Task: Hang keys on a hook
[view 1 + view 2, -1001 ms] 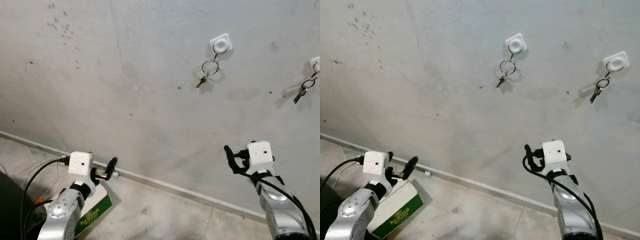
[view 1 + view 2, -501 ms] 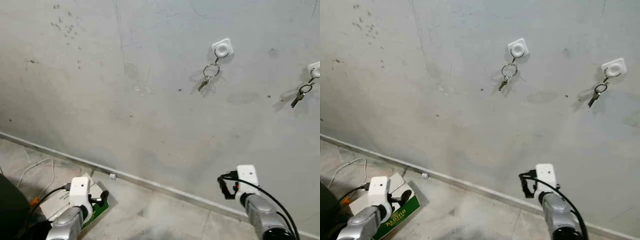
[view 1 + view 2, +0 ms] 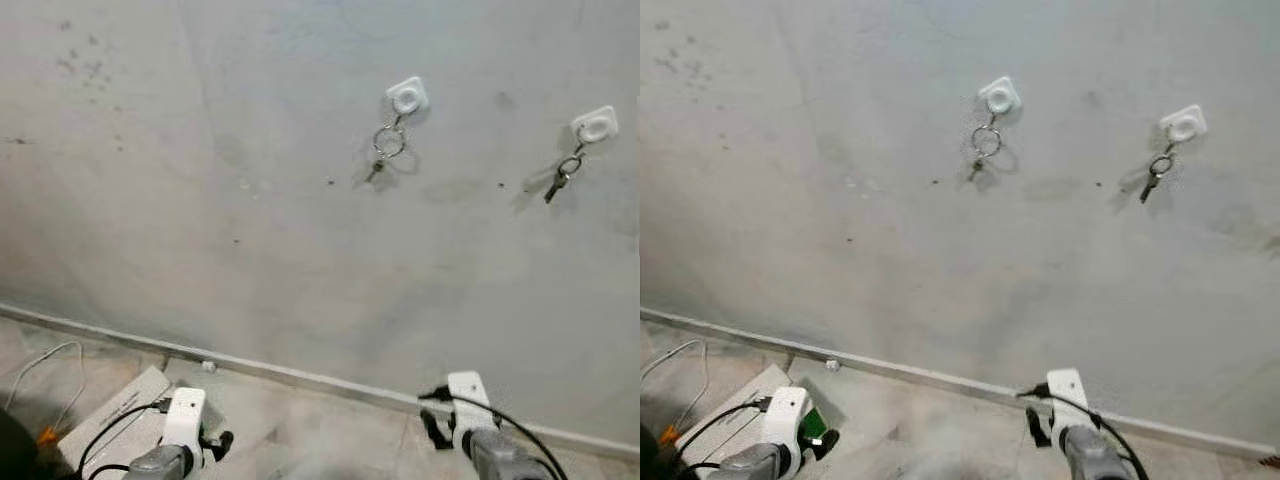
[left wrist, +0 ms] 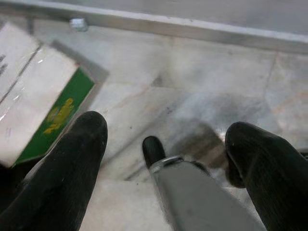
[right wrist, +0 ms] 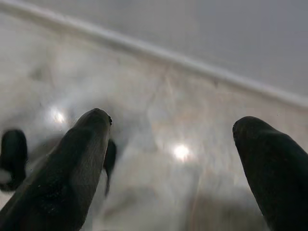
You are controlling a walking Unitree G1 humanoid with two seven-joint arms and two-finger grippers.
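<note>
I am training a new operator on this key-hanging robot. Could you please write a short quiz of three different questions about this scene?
1. True or false: each white hook on the wall already carries a key ring.
2. Multiple choice: the green and white box lies (A) on the floor near the left gripper, (B) on a shelf, (C) under the right hook.
3. Fill in: the jaws of the right gripper are ____.

Key:
1. True: the left hook holds the left keys, and the right hook holds the right keys.
2. A
3. open

Head stereo wallward; wrist cameras floorward.
</note>
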